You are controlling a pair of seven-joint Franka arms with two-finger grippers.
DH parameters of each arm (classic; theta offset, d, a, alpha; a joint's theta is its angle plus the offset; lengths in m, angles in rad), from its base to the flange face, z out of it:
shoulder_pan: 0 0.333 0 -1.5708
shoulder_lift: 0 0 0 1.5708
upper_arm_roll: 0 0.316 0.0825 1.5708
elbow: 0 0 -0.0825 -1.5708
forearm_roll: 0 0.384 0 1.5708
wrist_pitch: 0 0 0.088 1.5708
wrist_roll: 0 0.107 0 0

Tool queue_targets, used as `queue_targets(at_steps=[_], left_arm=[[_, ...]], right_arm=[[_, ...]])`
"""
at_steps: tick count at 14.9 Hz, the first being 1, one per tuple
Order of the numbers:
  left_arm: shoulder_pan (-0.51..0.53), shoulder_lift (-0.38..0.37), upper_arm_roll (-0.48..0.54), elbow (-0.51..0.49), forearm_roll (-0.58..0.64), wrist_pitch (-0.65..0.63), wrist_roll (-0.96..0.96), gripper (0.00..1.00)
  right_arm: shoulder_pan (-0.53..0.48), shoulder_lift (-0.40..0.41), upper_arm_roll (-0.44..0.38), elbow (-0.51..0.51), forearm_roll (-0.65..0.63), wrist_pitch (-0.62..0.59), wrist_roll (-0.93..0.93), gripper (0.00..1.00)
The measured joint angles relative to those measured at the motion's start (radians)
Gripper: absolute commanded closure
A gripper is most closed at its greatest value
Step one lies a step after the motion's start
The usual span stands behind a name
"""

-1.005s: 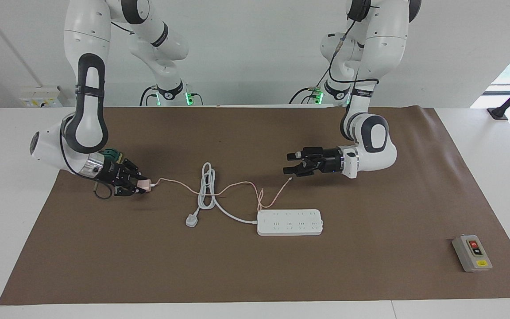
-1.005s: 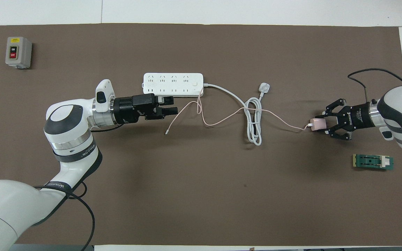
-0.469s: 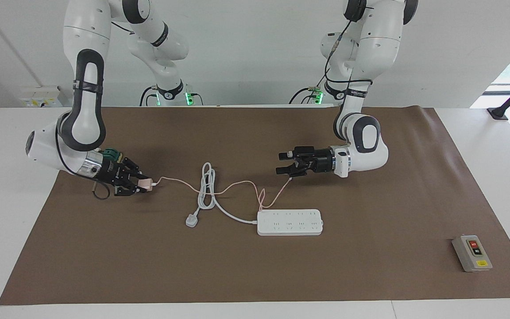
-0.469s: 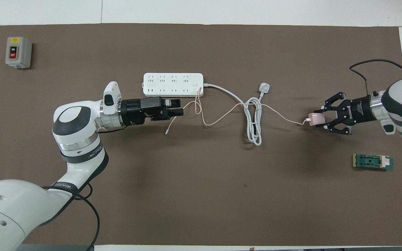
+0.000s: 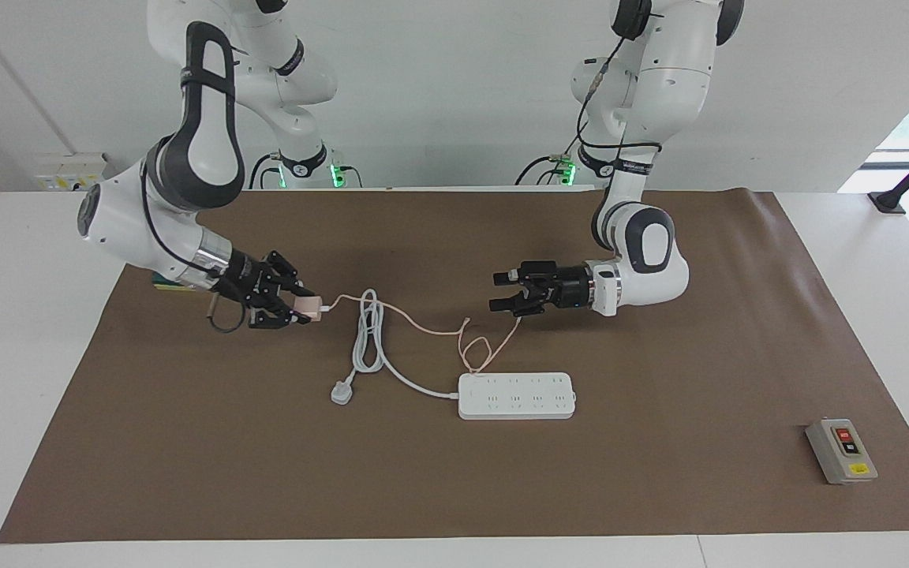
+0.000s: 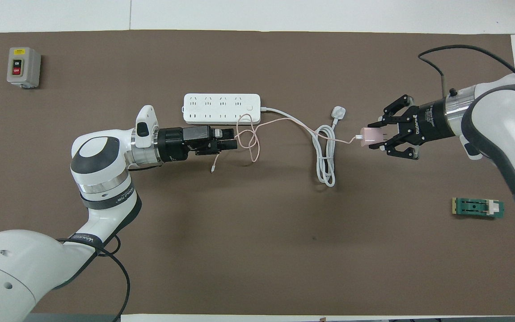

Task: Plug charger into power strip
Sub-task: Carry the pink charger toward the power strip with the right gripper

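Observation:
My right gripper is shut on the pale-pink charger and holds it well above the mat, beside the coiled white cord; both also show in the overhead view, gripper and charger. The thin pink cable trails from the charger across the cord and loops next to the white power strip, which lies flat in the overhead view too. My left gripper is open and empty, high over the cable's loose end.
The strip's thick white cord lies coiled between the two grippers, ending in a three-pin plug. A grey switch box sits at the left arm's end, farther from the robots. A green part lies at the right arm's end.
My right gripper has carried the charger toward the middle of the table, up to the coiled cord. The pink cable has gone slack and looped by the strip. My left gripper shifted slightly.

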Motion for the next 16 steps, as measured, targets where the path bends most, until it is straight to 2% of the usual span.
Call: queue_targets(at_steps=[4, 12, 16], left_arm=[[0.000, 0.002, 0.003, 0.000, 0.000, 0.001, 0.000, 0.00], [0.000, 0.005, 0.012, 0.003, -0.003, 0.002, 0.004, 0.00], [0.000, 0.011, 0.014, 0.004, -0.004, 0.002, 0.027, 0.00]], right_arm=[[0.103, -0.022, 0.002, 0.002, 0.018, 0.026, 0.106, 1.00], [0.306, -0.010, 0.004, 0.002, 0.097, 0.272, 0.247, 1.00], [0.365, 0.004, 0.004, 0.021, 0.119, 0.331, 0.292, 1.00]])
